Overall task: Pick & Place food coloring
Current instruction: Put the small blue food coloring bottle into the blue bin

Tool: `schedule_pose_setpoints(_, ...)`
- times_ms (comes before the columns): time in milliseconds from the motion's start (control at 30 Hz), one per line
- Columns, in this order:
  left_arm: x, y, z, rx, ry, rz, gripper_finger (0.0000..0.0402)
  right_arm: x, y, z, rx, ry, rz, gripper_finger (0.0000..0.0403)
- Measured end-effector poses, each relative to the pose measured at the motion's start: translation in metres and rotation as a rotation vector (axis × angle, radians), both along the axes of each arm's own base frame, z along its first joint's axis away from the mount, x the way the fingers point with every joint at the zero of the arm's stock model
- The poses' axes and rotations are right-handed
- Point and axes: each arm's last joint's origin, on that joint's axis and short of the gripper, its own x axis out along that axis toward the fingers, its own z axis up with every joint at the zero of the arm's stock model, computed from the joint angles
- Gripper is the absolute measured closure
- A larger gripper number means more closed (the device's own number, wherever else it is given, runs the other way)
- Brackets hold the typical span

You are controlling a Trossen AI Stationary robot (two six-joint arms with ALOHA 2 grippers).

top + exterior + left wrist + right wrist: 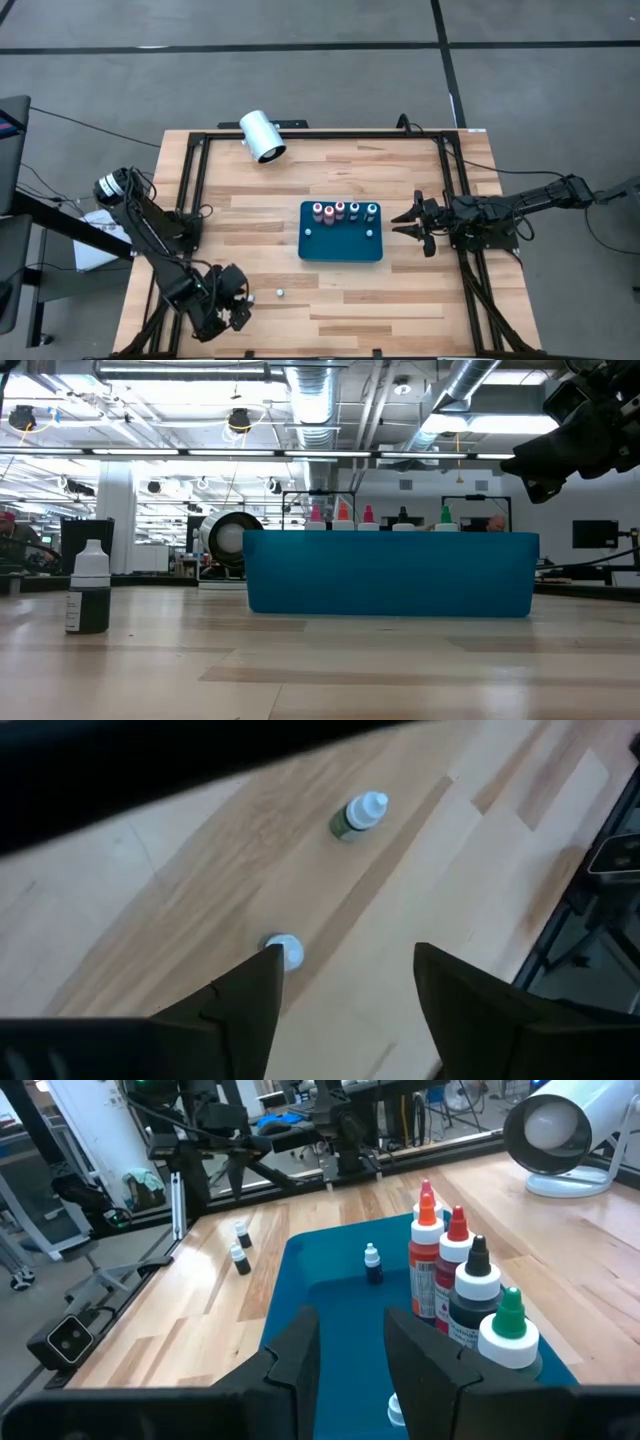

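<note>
Left gripper (232, 300): at about 7 o'clock on the table (400, 290), hanging low over the wood; from the left wrist view its fingers (240, 995) stand spread with nothing between them
Right gripper (408, 222): at 3 o'clock, just off the right edge of the blue tray (340, 247); fingers parted a little, empty; waiting there
Loose bottles: two tiny food coloring bottles stand on bare wood; one white-capped bottle (284, 950) right at the left gripper's fingertip, a dark-bodied one (358, 814) farther off; the high view shows a white cap (281, 292) at 6 o'clock, just beside that gripper
Tray bottles: a row of larger dropper bottles (343, 210) along the tray's 12 o'clock edge; two small bottles (369, 234) inside
White lamp (263, 136): standing at 11 o'clock, well apart
Handling, as I judge it: light, stiff plastic, smooth and round, easily tipped; take it across the body below the cap, squarely; a glancing touch would topple it or roll it away
</note>
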Motion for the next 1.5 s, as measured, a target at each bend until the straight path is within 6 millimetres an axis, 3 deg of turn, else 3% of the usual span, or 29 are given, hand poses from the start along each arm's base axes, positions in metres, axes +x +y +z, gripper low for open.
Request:
schedule_pose_setpoints(300,0.016,-0.001,-0.032,-0.005,0.188,0.013,0.0185,0.000,0.000,0.000,0.008,0.000,-0.001,0.0301)
schedule_pose_setpoints(600,0.017,0.002,-0.036,0.048,0.168,0.084,0.0185,0.000,0.000,0.000,0.009,-0.003,-0.002,0.0301)
schedule_pose_setpoints(867,0.020,-0.002,-0.058,0.053,0.280,0.076,0.0185,0.000,0.000,0.001,0.011,-0.010,-0.002,0.0301)
schedule_pose_setpoints(1200,0.021,-0.001,-0.061,0.093,0.249,0.093,0.0187,0.000,0.000,0.001,0.013,-0.011,-0.003,0.0301)
schedule_pose_setpoints(1500,0.021,-0.001,-0.062,0.098,0.256,0.091,0.0239,0.000,0.000,0.002,0.023,-0.019,-0.004,0.0301)
